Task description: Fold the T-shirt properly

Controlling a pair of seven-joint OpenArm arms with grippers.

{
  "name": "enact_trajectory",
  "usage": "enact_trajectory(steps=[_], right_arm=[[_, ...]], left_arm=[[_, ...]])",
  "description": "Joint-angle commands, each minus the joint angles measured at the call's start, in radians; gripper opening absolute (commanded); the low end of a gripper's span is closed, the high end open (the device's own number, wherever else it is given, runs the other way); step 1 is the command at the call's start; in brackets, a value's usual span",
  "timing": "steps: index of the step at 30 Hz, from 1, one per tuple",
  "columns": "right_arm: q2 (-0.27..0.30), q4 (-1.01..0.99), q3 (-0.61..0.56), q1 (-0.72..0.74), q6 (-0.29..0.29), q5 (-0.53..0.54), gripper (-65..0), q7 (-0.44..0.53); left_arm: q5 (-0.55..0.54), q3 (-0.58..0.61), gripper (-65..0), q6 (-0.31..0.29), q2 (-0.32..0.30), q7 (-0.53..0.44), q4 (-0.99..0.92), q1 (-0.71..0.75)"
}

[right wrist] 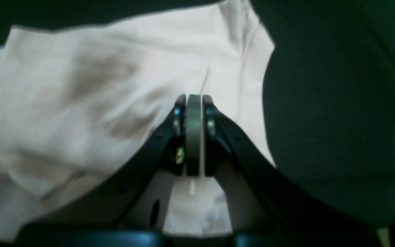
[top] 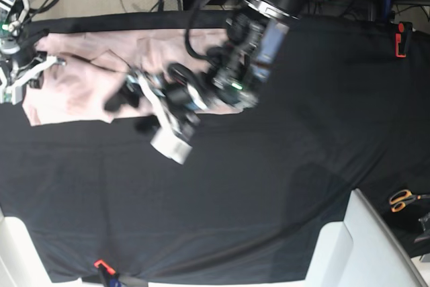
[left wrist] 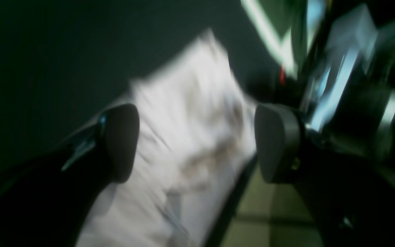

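Note:
The pale pink T-shirt [top: 70, 89] lies crumpled at the far left of the black table cloth [top: 269, 166]. It also shows in the right wrist view [right wrist: 81, 85] and, blurred, in the left wrist view [left wrist: 197, 113]. My right gripper [right wrist: 194, 103] is shut, with a thin pale edge of the shirt pinched between its pads; in the base view it [top: 27, 72] sits at the shirt's left end. My left gripper [left wrist: 197, 144] is open and empty, hovering over the shirt's middle, at its front edge. In the base view it [top: 129, 112] reaches in from the top middle.
Orange-handled scissors [top: 403, 198] lie at the right edge. A red clamp [top: 402, 37] holds the cloth at the far right, an orange one [top: 101, 265] at the front left. A white panel [top: 349, 247] stands at the front right. Cables and gear lie beyond the far edge.

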Motion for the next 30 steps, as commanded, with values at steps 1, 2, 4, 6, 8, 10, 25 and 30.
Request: enact_trajectory(steps=[1, 2, 4, 6, 8, 10, 25, 30], right_arm=[[0.01, 0.045, -0.025, -0.012, 0.008, 0.015, -64.4, 0.024], [0.01, 0.077, -0.06, -0.031, 0.008, 0.015, -64.4, 0.024], [0.01, 0.134, -0.127, -0.072, 0.008, 0.015, -64.4, 0.024], [0.008, 0.189, -0.204, -0.107, 0.008, 0.017, -64.4, 0.024], [-0.007, 0.221, -0.259, -0.126, 0.008, 0.017, -64.4, 0.024], [-0.047, 0.232, -0.27, -0.13, 0.008, 0.017, -64.4, 0.024], [0.091, 0.092, 0.166, 0.071, 0.011, 0.701, -36.5, -0.523], [0.232, -0.172, 0.29, 0.1, 0.19, 0.887, -15.6, -0.632]], left_arm=[[-0.029, -0.026, -16.9, -0.01, -0.044, -0.013, 0.048, -0.011], [-0.045, -0.052, -21.4, -0.01, -0.09, -0.002, 0.079, 0.005], [-0.059, -0.121, -33.4, -0.01, -0.179, 0.021, 0.126, 0.046], [-0.055, -0.222, -52.2, -0.01, -0.251, 0.03, 0.157, 0.109], [-0.053, -0.351, -65.0, -0.01, -0.311, 0.027, 0.158, 0.187], [-0.05, -0.478, -65.0, -0.01, -0.355, 0.024, 0.157, 0.258], [-0.05, -0.814, -65.0, -0.015, -0.409, -0.123, 0.16, 0.568], [-0.05, -0.813, -65.0, -0.015, -0.409, -0.182, 0.158, 0.589]])
